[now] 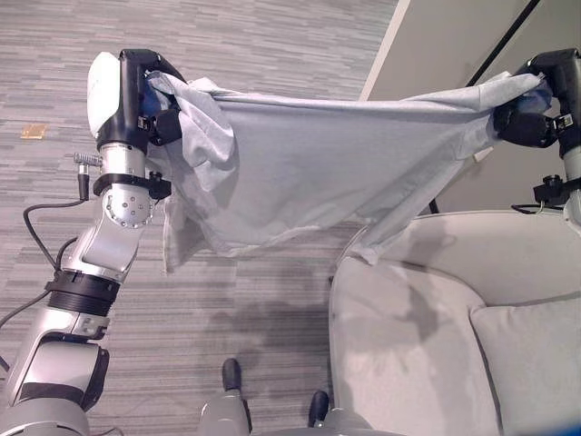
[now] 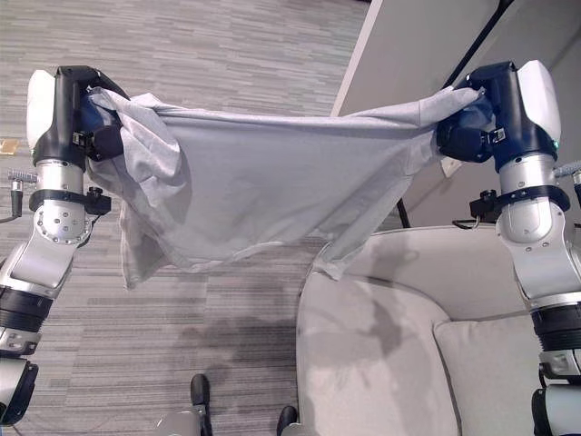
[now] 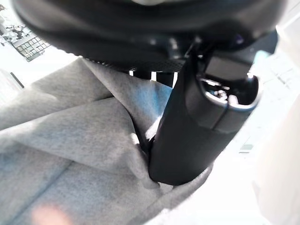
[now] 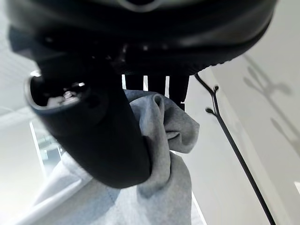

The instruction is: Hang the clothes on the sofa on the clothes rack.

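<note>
Grey shirt (image 2: pixel 272 177) pinched in both fingers (image 4: pixel 154 89)

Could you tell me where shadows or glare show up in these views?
Right eye view: the held grey shirt casts a soft shadow on the sofa and the carpet. Right wrist view: the rack's hooks cast faint shadows on the wall. Left wrist view: bright glare beside the left robot hand.

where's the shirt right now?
The shirt is in the air, stretched between the left hand and the right hand, each shut on one end. It hangs over the floor, with its right end above the sofa.
</note>
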{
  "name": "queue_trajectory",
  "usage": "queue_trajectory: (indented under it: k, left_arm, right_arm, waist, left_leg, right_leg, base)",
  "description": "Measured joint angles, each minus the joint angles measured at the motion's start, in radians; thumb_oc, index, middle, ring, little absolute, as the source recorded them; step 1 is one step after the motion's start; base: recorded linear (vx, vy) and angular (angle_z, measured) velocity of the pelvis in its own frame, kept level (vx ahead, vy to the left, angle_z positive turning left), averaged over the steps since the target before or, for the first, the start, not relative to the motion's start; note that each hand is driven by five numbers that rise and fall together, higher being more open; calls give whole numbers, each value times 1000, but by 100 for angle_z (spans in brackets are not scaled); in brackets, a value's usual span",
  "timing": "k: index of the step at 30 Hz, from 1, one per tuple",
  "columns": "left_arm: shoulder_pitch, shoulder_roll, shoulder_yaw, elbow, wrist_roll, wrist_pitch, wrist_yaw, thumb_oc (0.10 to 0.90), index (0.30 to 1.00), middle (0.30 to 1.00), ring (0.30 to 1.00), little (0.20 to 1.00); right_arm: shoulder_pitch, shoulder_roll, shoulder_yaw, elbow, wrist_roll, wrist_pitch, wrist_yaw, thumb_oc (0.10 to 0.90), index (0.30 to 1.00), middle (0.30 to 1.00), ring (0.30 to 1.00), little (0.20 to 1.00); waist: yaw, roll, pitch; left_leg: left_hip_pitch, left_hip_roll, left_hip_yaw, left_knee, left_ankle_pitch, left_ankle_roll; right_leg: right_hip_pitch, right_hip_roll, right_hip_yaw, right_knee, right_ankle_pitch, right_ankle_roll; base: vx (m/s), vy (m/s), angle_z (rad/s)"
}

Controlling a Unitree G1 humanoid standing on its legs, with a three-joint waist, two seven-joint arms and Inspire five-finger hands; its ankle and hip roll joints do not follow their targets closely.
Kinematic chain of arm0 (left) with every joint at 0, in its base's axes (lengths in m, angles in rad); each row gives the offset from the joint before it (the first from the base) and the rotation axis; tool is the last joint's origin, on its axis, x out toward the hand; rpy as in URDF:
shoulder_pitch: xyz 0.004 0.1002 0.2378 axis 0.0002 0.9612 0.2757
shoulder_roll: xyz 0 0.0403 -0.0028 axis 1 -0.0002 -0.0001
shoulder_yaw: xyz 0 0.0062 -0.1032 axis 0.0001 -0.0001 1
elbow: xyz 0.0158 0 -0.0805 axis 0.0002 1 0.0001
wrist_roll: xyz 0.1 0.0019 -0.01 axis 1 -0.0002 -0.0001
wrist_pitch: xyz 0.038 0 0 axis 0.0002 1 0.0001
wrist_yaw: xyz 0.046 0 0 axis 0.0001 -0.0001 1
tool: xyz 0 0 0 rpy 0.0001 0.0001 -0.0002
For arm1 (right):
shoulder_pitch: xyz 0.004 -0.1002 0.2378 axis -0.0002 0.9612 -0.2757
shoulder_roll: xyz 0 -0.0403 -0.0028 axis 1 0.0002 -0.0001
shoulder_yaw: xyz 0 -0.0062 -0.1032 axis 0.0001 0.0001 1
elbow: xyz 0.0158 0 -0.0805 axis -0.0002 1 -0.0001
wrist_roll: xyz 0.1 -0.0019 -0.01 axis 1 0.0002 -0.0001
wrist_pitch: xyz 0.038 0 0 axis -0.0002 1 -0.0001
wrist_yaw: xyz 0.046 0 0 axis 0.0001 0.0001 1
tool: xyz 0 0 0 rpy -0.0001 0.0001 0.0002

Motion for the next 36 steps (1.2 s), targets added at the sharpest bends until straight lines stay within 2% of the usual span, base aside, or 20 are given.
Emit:
queue_trajectory:
  k: [3, 4, 7, 8, 11, 14, 15, 18, 19, 20, 21, 22, 23, 25, 28, 29, 30, 32, 34, 36]
  left_arm:
    - [1, -6, -3, -2, 0, -1, -5, 400, 300, 300, 300, 300]
    - [-2, -7, -22, -4, 1, -1, -6, 400, 300, 300, 300, 300]
    - [-9, -13, -38, -43, 3, -5, -13, 400, 300, 300, 300, 300]
    - [-8, -14, -28, -57, 3, -8, -6, 400, 300, 300, 300, 300]
    - [-36, -14, -16, -66, 5, -5, -3, 400, 300, 300, 300, 300]
    - [-38, -35, -9, -36, 5, -6, -10, 400, 300, 300, 300, 300]
    - [-37, -41, -8, -28, 5, -2, -18, 400, 300, 300, 300, 300]
    - [-36, -71, -11, -34, 8, -11, -39, 400, 300, 300, 300, 300]
    - [-34, -97, -11, -34, 8, -12, -45, 400, 300, 300, 300, 300]
    - [-36, -117, -11, -39, 9, -12, -51, 400, 300, 300, 300, 300]
    - [-37, -130, -12, -44, 10, -15, -59, 400, 300, 300, 300, 300]
    - [-35, -158, -16, -44, 12, -19, -70, 400, 300, 300, 300, 300]
    - [-39, -177, -29, -48, 13, -13, -82, 400, 300, 300, 300, 300]
    - [-27, -201, -70, -68, 13, -10, -93, 400, 300, 300, 300, 300]
    - [-9, -205, -74, -79, 9, -27, -96, 400, 300, 300, 300, 300]
    - [-9, -210, -58, -82, 8, -30, -95, 400, 300, 300, 300, 300]
    - [-8, -214, -49, -83, 6, -30, -91, 400, 300, 300, 300, 300]
    - [3, -212, -41, -85, 5, -33, -90, 400, 300, 300, 300, 300]
    - [7, -190, -35, -92, 1, -28, -90, 400, 300, 300, 300, 300]
    - [14, -156, -26, -103, 2, -27, -89, 400, 300, 300, 300, 300]
  right_arm:
    - [1, 1, -11, -1, -2, 8, 2, 400, 300, 300, 300, 300]
    - [7, -8, -21, -3, -1, 19, 2, 400, 300, 300, 300, 300]
    - [91, -63, -72, -32, 0, 20, -3, 400, 300, 300, 300, 300]
    - [93, -71, -78, -33, 0, 15, -3, 400, 300, 300, 300, 300]
    - [109, -78, -109, -56, 0, 7, -4, 400, 300, 300, 300, 300]
    - [110, -85, -110, -55, 1, 0, -3, 400, 300, 300, 300, 300]
    - [114, -86, -115, -58, 1, -3, -3, 400, 300, 300, 300, 300]
    - [193, -99, -215, -77, 1, -14, -6, 400, 300, 300, 300, 300]
    - [221, -100, -254, -81, 1, -17, -9, 400, 300, 300, 300, 300]
    - [227, -100, -269, -72, 1, -13, -12, 400, 300, 300, 300, 300]
    - [231, -100, -270, -64, 1, 1, -11, 400, 300, 300, 300, 300]
    - [259, -100, -275, -60, 1, 18, -10, 400, 300, 300, 300, 300]
    - [302, -102, -301, -61, 0, 19, -4, 400, 300, 300, 300, 300]
    - [413, -101, -392, -65, 1, 15, 5, 400, 300, 300, 300, 300]
    - [405, -102, -453, -66, 1, 9, 7, 400, 300, 300, 300, 300]
    - [368, -106, -441, -61, 2, 10, 8, 400, 300, 300, 300, 300]
    - [337, -110, -436, -57, 6, 4, 8, 400, 300, 300, 300, 300]
    - [322, -110, -426, -57, 9, 6, 7, 400, 300, 300, 300, 300]
    - [314, -110, -394, -64, 9, 17, 8, 400, 300, 300, 300, 300]
    - [303, -109, -349, -64, 9, 21, 8, 400, 300, 300, 300, 300]
  waist:
    - [-17, 40, 18]
    - [-41, 67, 22]
    - [-95, 88, 13]
    - [-91, 92, 13]
    - [-135, 114, 25]
    - [-163, 128, 44]
    - [-169, 130, 46]
    - [-215, 91, 41]
    - [-234, 112, 35]
    - [-242, 141, 36]
    - [-241, 145, 39]
    - [-242, 147, 40]
    - [-274, 146, 40]
    - [-329, 142, 39]
    - [-308, 146, 34]
    - [-290, 138, 38]
    - [-255, 126, 39]
    - [-212, 108, 41]
    - [-186, 74, 34]
    - [-165, 53, 30]
  left_leg:
    - [46, -11, 27, -19, -12, 28]
    - [85, -28, 37, -38, -27, 53]
    - [154, -90, 14, -79, -50, 98]
    - [167, -99, 16, -95, -61, 110]
    - [186, -96, -3, -114, -55, 112]
    - [233, -72, 3, -109, -110, 126]
    - [250, -59, 6, -110, -135, 116]
    - [337, -80, -44, -141, -173, 40]
    - [342, -60, -61, -141, -193, 22]
    - [345, -38, -63, -139, -204, 4]
    - [353, -25, -51, -136, -203, -20]
    - [350, -25, -40, -108, -196, -52]
    - [337, -12, -18, -84, -178, -59]
    - [362, 10, -66, -25, -151, -117]
    - [325, 30, -91, 175, -118, -218]
    - [262, 40, -90, 354, -113, -228]
    - [171, 56, -90, 534, -73, -231]
    - [113, 86, 2, 606, -94, -200]
    - [54, 77, 41, 469, -123, -155]
    - [19, 67, 25, 215, -94, -104]
  right_leg:
    - [-24, -24, 9, 140, -30, -2]
    - [-75, -63, 9, 323, -77, 1]
    - [-199, -149, 66, 639, -91, 1]
    - [-239, -155, 79, 684, -108, -10]
    - [-319, -111, 61, 550, -134, -6]
    - [-421, -8, 80, 410, -106, 23]
    - [-443, 31, 72, 301, -43, 44]
    - [-417, 33, 34, 61, 108, 70]
    - [-407, 39, 12, 72, 167, 91]
    - [-412, 47, -33, 114, 170, 92]
    - [-415, 48, -53, 147, 175, 85]
    - [-411, 50, -82, 203, 145, 27]
    - [-400, 46, -94, 269, 83, -34]
    - [-331, 43, -117, 323, -7, -102]
    - [-232, 61, -124, 282, -29, -140]
    - [-208, 57, -106, 264, -27, -154]
    - [-187, 67, -65, 252, -42, -185]
    - [-150, 75, -25, 232, -32, -203]
    - [-115, 78, 21, 191, -31, -204]
    - [-92, 94, 63, 169, -31, -202]
  base:
    - [475, 576, 5]
    - [455, 566, 33]
    - [263, 197, 33]
    - [491, 186, 10]
    - [322, 57, 3]
    - [545, 51, -7]
    - [576, 31, 4]
    - [540, 9, 38]
    - [555, -39, 65]
    - [389, -41, 41]
    - [674, -112, 26]
    - [785, -139, 43]
    - [961, -194, 106]
    - [592, -146, 134]
    - [431, -201, 12]
    - [524, -257, -52]
    - [549, -184, -77]
    - [341, -34, -82]
    - [298, 53, -82]
    - [363, 61, -80]
